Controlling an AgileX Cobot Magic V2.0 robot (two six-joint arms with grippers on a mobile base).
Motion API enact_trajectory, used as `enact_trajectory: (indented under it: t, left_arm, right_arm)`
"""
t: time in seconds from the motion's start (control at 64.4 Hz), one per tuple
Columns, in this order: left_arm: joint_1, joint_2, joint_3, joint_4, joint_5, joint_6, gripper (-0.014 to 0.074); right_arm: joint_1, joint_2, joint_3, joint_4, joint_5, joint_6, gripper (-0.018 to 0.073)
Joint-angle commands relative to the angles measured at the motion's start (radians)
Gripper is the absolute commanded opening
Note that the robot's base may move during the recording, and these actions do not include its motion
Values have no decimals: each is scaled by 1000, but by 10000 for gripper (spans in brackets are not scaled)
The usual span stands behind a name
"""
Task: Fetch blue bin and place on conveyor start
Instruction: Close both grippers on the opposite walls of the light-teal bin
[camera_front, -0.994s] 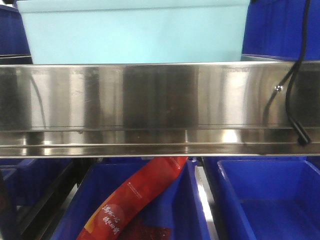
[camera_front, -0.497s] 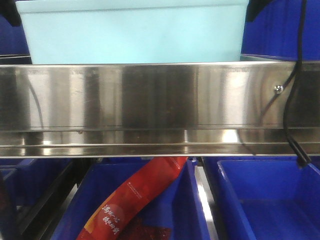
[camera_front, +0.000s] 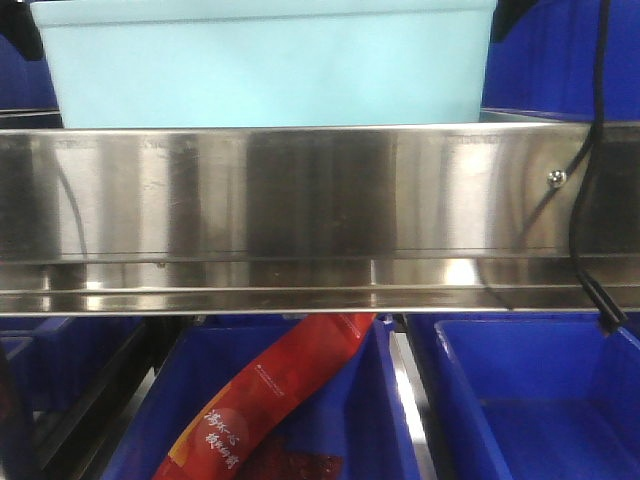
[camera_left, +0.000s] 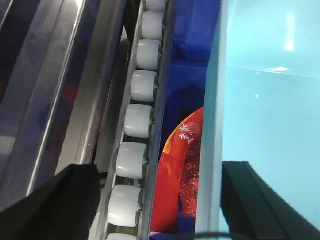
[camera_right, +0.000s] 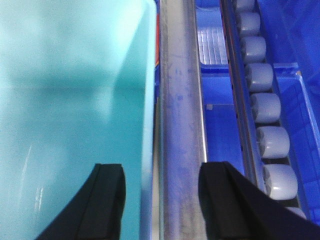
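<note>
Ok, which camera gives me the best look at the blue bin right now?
Exterior front-facing: the blue bin shows its full front wall and both corners above the steel rail. The left wrist view catches only one side rim and some interior; the right wrist view the opposite rim and interior.
</note>
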Motion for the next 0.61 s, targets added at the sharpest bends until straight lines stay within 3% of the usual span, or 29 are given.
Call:
enact_trajectory:
  t: [0.0, 0.59]
  left_arm:
    - [-4, -1, -4, 3, 7, -6, 388]
    - [-4, -1, -4, -22, -4, -6, 388]
  right_arm:
    - [-2, -5, -9, -11, 7, -10, 244]
    - [-2, -3, -9, -11, 7, -10, 244]
